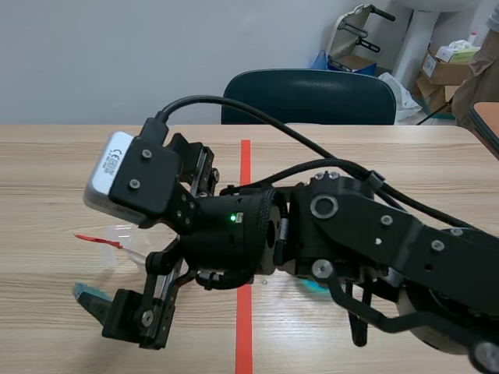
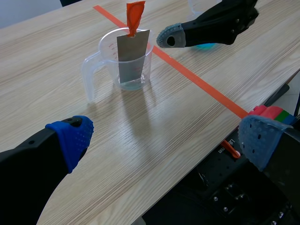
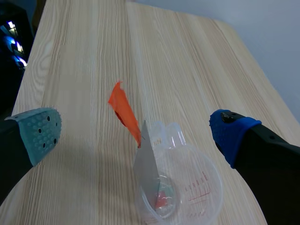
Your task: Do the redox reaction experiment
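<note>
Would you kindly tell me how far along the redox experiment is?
Done: the metal strip stands in the measuring cup, in a little liquid. In hand: nothing; the right claw is open over it, the left claw open nearby. Left, probably: lifting the strip out.

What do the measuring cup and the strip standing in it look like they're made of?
The measuring cup: clear plastic, seemingly; see-through wall, moulded handle, red printed scale. The strip: likely thin metal sheet, flat, dull grey, straight-edged; which metal cannot be told. Its orange tab looks like tape.

A dark teal chair (image 1: pixel 308 97) stands behind the wooden table (image 1: pixel 54 156), cardboard boxes (image 1: pixel 446 74) farther right.
</note>
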{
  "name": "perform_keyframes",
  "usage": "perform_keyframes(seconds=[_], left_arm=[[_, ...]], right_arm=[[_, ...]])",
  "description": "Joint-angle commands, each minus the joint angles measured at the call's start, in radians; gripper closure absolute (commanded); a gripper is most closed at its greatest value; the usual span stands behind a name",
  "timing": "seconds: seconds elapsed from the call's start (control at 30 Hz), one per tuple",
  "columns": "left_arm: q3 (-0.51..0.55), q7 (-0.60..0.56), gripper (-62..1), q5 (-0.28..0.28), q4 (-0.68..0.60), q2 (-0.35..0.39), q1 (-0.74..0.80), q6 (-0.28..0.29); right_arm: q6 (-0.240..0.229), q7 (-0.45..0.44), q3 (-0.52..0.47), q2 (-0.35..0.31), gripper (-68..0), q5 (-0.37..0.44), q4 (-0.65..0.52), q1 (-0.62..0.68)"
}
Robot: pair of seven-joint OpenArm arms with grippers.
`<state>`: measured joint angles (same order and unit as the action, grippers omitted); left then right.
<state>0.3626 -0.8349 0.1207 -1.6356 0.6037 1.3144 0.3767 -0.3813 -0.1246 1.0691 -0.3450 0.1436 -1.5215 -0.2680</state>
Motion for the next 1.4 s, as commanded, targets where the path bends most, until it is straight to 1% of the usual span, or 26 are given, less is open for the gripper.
perform_keyframes(seconds=[0.0,0.13,0.17,0.27,0.5,0.63,0.67,1.03,1.23,1.37], left_arm=[[-0.001,-0.016,-62.3,0.006,-0.008,-0.01,0.002,0.004],[-0.001,-0.056,-62.3,0.014,-0.008,-0.01,0.002,0.003],[-0.001,-0.061,-62.3,0.019,-0.008,-0.01,0.002,0.003],[-0.001,-0.071,-62.3,0.036,-0.008,-0.01,0.002,0.003],[-0.001,-0.066,-62.3,0.036,-0.008,-0.01,0.002,0.003],[-0.001,-0.066,-62.3,0.036,-0.008,-0.01,0.002,0.003],[-0.001,-0.064,-62.3,0.036,-0.008,-0.01,0.002,0.003],[-0.001,-0.062,-62.3,0.036,-0.008,-0.01,0.002,0.003],[-0.001,-0.061,-62.3,0.036,-0.008,-0.01,0.002,0.003],[-0.001,-0.058,-62.3,0.036,-0.008,-0.01,0.002,0.003]], right_arm=[[0.002,-0.031,-0.001,0.017,-67.9,-0.004,0.006,-0.018],[0.043,-0.059,-0.001,0.049,-67.9,-0.034,0.049,-0.021],[0.045,-0.058,-0.001,0.055,-67.9,-0.034,0.056,-0.024],[0.045,-0.059,-0.001,0.068,-67.9,-0.034,0.063,-0.04],[0.045,-0.052,-0.001,0.076,-67.9,-0.032,0.063,-0.062],[0.045,-0.032,-0.001,0.076,-67.9,-0.032,0.063,-0.062],[0.045,-0.031,-0.001,0.076,-67.1,-0.032,0.063,-0.062],[0.045,-0.031,-0.001,0.076,-35.2,-0.032,0.063,-0.062],[0.045,-0.032,-0.001,0.071,-21.4,-0.032,0.063,-0.062],[0.045,-0.032,-0.001,0.071,-10.0,-0.032,0.063,-0.062]])
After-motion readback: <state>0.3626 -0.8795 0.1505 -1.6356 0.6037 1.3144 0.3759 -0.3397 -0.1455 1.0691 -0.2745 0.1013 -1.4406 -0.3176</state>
